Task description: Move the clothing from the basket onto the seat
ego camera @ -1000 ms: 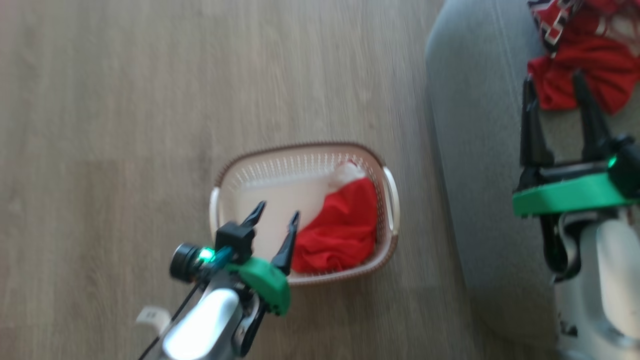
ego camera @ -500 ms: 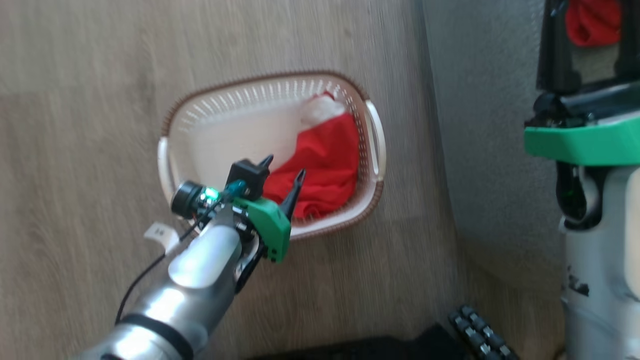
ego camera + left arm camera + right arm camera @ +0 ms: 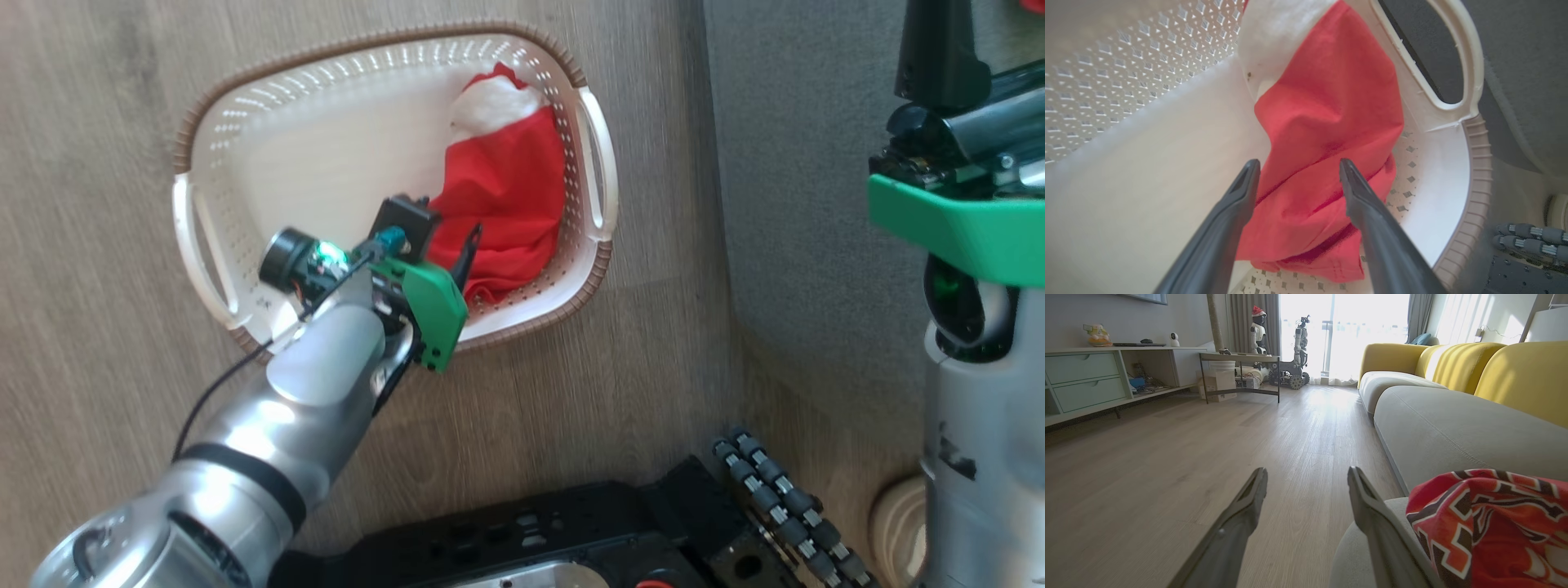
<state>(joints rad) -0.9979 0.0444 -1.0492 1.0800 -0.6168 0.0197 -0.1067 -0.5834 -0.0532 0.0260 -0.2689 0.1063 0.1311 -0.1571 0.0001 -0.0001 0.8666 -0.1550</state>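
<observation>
The cream basket [image 3: 196,131] stands on the wooden floor beside the grey sofa [image 3: 800,163]. Plain red shorts [image 3: 506,204] with white lining [image 3: 494,102] lie crumpled against its right wall. My left gripper [image 3: 449,219] is open inside the basket. Its fingers [image 3: 1237,212] straddle a fold of the shorts [image 3: 1327,122] without closing on it. My right gripper [image 3: 1307,470] is open and empty at the sofa's [image 3: 1453,428] front edge. The red jersey [image 3: 1490,522] with black-and-white trim lies on the cushion just to its right.
My black wheeled base [image 3: 571,531] sits close below the basket. In the right wrist view, yellow backrests [image 3: 1523,375] line the sofa. A pale cabinet [image 3: 1086,379], a metal table [image 3: 1241,359] and other robots [image 3: 1298,347] stand far across the floor.
The head camera has tilted down, so the whole picture shifted. My left gripper has dropped into the basket and come up to the red shorts, still open.
</observation>
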